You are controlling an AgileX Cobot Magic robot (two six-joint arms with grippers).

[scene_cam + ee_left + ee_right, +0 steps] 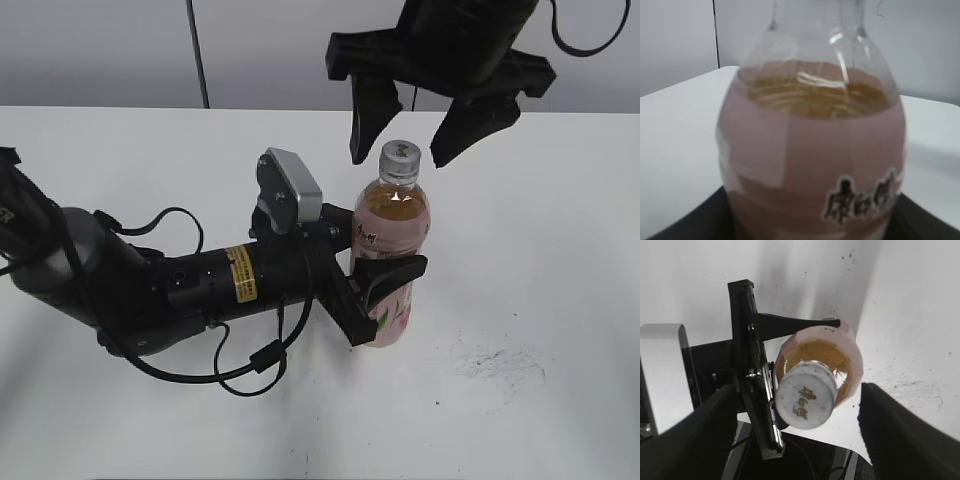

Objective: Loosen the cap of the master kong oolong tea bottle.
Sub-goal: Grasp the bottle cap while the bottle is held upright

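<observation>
**Bottle clamped at mid-body, second gripper spread above the cap**

Landmark: the master kong oolong tea bottle (390,255), standing upright on the white worktop (540,260), slightly right of centre in the exterior view. Its pink label carries dark Chinese characters; amber tea fills it to the shoulder, and the clear neck rises above.

Left gripper (375,285): reaches the bottle from its left side, arm lying low across the worktop. Its black fingers (395,268) are clamped on the bottle's labelled body, one on the near side and one behind. In the left wrist view the bottle (812,165) fills the frame, showing the tea line and the label characters.

The cap (401,152): seated on the bottle neck, ribbed and silver-grey, with a dark mark on its pale top (805,395).

Right gripper (410,135): hangs directly above the bottle. Its fingers (368,125) stand wide apart, one on either side of the cap and apart from it, tips roughly level with the cap.

Right of the bottle's base, a patch of dark scuff marks (500,365) lies on the worktop.
</observation>
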